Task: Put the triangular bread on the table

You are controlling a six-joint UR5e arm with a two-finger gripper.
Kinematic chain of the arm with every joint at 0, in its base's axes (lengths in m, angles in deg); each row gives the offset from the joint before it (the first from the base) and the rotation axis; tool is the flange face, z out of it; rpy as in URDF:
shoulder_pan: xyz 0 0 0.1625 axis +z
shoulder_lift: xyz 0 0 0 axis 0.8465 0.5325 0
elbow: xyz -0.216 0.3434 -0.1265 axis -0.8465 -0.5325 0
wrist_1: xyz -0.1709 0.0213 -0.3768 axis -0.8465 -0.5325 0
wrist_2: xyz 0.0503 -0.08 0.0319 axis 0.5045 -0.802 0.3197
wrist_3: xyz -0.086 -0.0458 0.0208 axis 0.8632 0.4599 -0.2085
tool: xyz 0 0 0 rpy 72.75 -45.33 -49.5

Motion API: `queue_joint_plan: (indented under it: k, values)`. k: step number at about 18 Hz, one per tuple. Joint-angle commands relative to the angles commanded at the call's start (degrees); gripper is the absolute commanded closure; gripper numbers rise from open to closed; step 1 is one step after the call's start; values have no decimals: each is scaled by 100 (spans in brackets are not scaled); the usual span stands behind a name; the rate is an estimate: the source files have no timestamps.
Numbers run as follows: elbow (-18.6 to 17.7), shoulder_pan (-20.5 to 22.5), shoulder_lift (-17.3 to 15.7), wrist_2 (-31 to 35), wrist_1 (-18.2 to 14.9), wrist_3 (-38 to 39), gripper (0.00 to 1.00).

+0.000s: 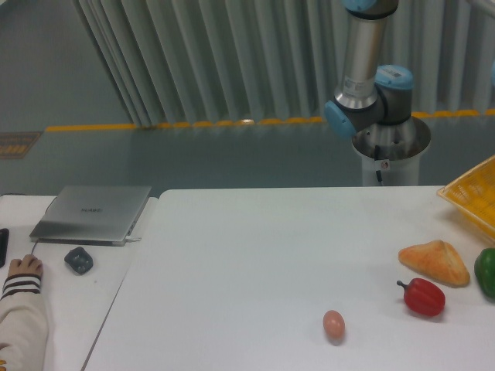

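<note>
The triangular bread (435,262) is a golden-orange rounded bun with a lighter ridge. It lies flat on the white table (255,263) near the right edge, just behind the red pepper (423,297). Only the arm's base and lower joints (370,100) show behind the table at upper right. The gripper is out of view.
A small pinkish-tan egg (333,325) lies near the front middle. A green pepper (487,272) sits at the right edge beside the bread. A yellow basket (473,195) pokes in at right. A side desk at left holds a grey laptop (93,213), a dark object (78,260) and a person's hand (23,268).
</note>
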Motion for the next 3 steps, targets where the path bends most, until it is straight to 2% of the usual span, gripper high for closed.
queue_joint_plan:
  k: [3]
  values:
    - [0,0,0,-9,0,0,0]
